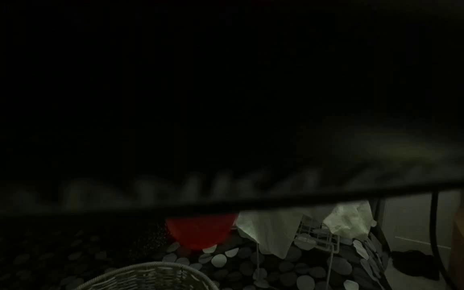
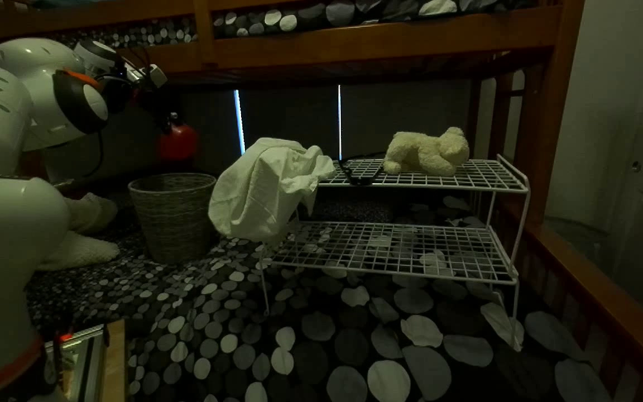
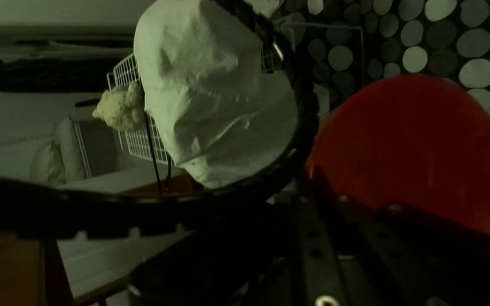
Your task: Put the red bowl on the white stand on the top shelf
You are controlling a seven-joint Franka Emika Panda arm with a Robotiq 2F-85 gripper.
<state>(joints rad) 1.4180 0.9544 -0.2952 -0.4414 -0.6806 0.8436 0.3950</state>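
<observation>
The red bowl point(image 2: 179, 142) is in the air at the left of an exterior view, tilted, beneath my gripper point(image 2: 171, 118). My gripper is shut on its edge; the contact itself is dark. The bowl also shows in the wrist view point(image 3: 415, 148), against the dark fingers point(image 3: 338, 202), and partly in an exterior view point(image 1: 201, 231) below a large dark blur that hides the gripper. The white stand point(image 2: 489, 173) is a two-shelf white wire rack on the bed, to the right of the bowl. A white cloth point(image 2: 265, 190) drapes over its near-left end.
A wicker basket point(image 2: 172, 223) stands below the bowl. A cream plush toy point(image 2: 427, 152) and a black strap-like item point(image 2: 359, 177) lie on the top shelf. The wooden bunk rail point(image 2: 377, 50) crosses above the rack. A dark cable point(image 3: 304, 106) loops across the wrist view.
</observation>
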